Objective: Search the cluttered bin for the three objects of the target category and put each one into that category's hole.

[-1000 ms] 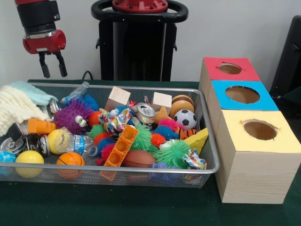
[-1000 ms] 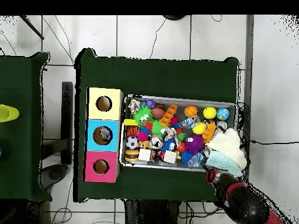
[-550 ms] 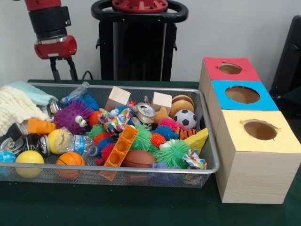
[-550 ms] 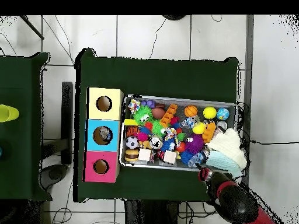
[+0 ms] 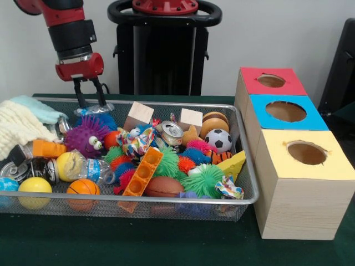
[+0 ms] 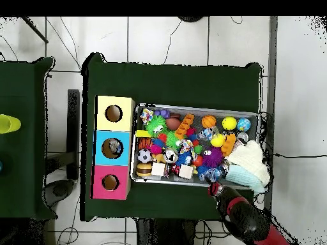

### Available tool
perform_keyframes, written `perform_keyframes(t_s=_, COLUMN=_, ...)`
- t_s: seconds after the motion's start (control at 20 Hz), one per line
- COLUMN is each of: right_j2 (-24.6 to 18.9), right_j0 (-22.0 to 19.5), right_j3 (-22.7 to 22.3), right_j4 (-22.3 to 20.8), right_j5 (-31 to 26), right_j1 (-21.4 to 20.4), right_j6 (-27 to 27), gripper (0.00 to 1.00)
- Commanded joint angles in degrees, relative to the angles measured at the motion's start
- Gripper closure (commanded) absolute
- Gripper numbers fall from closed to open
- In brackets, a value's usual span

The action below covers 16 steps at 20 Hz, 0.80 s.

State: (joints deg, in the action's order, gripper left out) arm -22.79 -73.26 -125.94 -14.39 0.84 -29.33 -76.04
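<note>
Change: our gripper (image 5: 89, 98) has swept over from the bin's (image 5: 247, 166) end, descending.
Fingers: wide open, holding nothing.
Meaning: we're reaching for the clear plastic bottle.

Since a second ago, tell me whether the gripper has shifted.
Yes. In the front view the gripper has moved rightward and down toward the wire bin's back rim, nearer the black pedestal.

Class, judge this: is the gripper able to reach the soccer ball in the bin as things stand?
Probably yes. The soccer ball lies on top of the clutter, uncovered, while the gripper hangs open above the bin's far edge, off to one side.
</note>
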Motion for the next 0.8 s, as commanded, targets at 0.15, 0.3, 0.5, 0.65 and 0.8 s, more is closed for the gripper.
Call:
perform_keyframes(t_s=0.15, right_j2=1.7, right_j0=-1.9, right_j3=6.7, right_j4=0.2, right_j5=6.7, right_j1=10.3, right_j6=-12.3, gripper=0.00)
perform_keyframes(t_s=0.3, right_j2=1.9, right_j0=-2.1, right_j3=8.8, right_j4=0.0, right_j5=6.7, right_j1=12.9, right_j6=-11.2, gripper=0.00)
perform_keyframes(t_s=0.5, right_j2=1.5, right_j0=-2.1, right_j3=7.6, right_j4=1.2, right_j5=5.3, right_j1=10.8, right_j6=-11.0, gripper=0.00)
perform_keyframes(t_s=0.65, right_j2=0.9, right_j0=-2.2, right_j3=6.6, right_j4=1.8, right_j5=4.6, right_j1=9.5, right_j6=-11.1, gripper=0.00)
perform_keyframes(t_s=0.8, right_j2=0.6, right_j0=-1.8, right_j3=4.7, right_j4=2.8, right_j5=3.2, right_j1=6.1, right_j6=-11.7, gripper=0.00)
